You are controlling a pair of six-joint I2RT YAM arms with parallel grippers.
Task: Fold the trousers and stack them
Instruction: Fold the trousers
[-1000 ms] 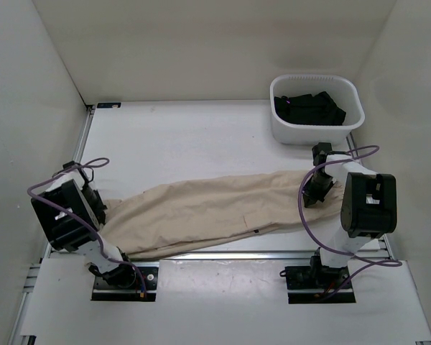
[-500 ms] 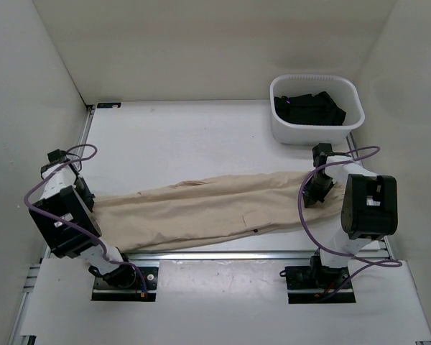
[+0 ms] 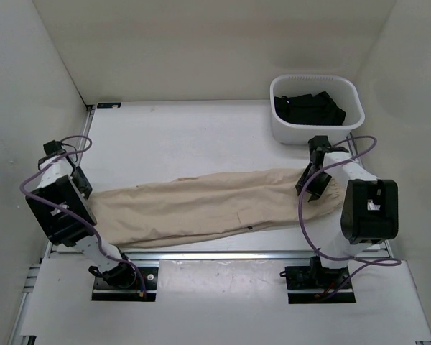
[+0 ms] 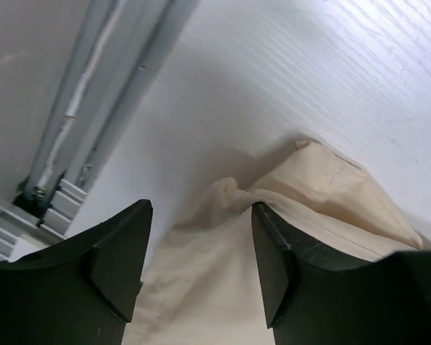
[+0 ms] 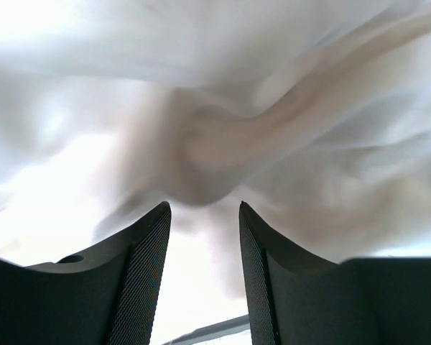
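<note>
Trousers [image 3: 201, 205] now pulled straighter | your left gripper [image 4: 201, 215] and right gripper [image 5: 205, 212] stand parted, cloth released | fold next.

Trousers [image 3: 201, 205]: beige woven cloth, matt, soft, creased all over (a raised seam shows plainly in the left wrist view).
Desk [image 3: 187, 136]: white, matt, with a fine wood-like grain.
Basket [image 3: 302, 135]: white plastic, smooth, faint sheen, ribbed rim.
Garment [image 3: 309, 108] in it: black cloth, matt.
Left pincer [image 4: 201, 208]: fingers [image 4: 122, 251] of black plastic, smooth, dull.
Right pincer [image 5: 203, 208]: pads [image 5: 147, 273] black, with a fine grid texture.
Rail [image 4: 93, 93] at the desk edge: grey metal, satin finish.
</note>
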